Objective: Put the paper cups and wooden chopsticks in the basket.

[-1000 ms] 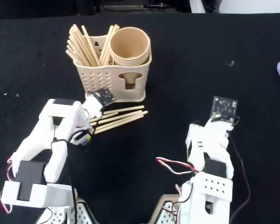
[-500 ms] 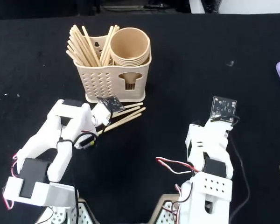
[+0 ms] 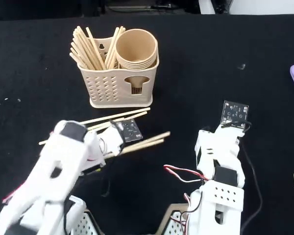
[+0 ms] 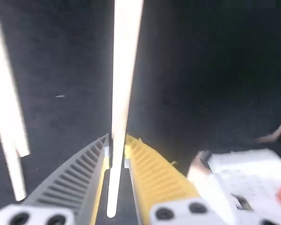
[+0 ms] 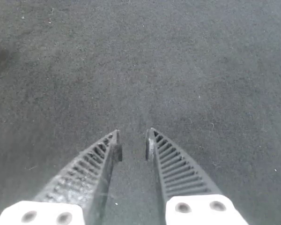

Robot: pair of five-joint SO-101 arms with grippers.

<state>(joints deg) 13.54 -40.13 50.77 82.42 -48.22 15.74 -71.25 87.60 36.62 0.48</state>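
Clamping wooden chopsticks (image 4: 124, 70) in front of the basket (image 3: 112, 88), the left gripper (image 4: 116, 140) hangs near it — the right gripper (image 5: 132, 140), well apart from the basket, is parted narrowly.

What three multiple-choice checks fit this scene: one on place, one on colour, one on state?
1. Where are the cups relative to the basket? A beside it; B inside it; C behind it.
2. What colour is the basket? A blue; B red; C beige.
3. What is the left gripper doing? A shut on a chopstick; B open, empty; C shut on a cup.
Key: 1 B, the high view shows them stacked in one compartment; 2 C, its perforated wall is beige; 3 A, the left wrist view shows both fingers pinching the stick.
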